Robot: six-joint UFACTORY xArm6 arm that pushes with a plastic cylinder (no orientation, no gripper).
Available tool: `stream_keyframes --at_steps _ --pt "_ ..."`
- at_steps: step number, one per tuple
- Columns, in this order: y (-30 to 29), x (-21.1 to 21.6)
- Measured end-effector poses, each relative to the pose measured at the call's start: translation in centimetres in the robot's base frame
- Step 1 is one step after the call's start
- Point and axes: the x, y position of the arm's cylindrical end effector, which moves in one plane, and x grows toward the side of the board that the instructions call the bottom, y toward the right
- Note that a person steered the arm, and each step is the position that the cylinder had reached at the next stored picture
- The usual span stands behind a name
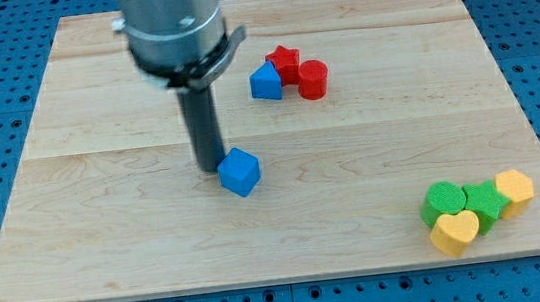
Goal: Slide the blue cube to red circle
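The blue cube (239, 170) lies near the middle of the wooden board (105, 208). My tip (209, 167) rests on the board just to the view's left of the cube, touching or almost touching its left side. The red circle (313, 79), a short red cylinder, stands toward the view's upper right of the cube, well apart from it. A red star (284, 61) and a blue block with a peaked top (265, 82) sit right beside the red circle, on its left.
At the view's bottom right a cluster holds a green round block (443, 199), a green block (483, 202), a yellow heart (455, 233) and a yellow block (514, 189). The arm's grey body (172, 20) hangs over the upper left of the board.
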Motion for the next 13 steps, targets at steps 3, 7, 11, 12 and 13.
stream_keyframes --at_steps 3,7,11,12,13 --pt "-1.0 5.1" --pt "9.0 5.5" --pt "9.1 3.8" --pt "7.0 5.3" --pt "2.2 4.1"
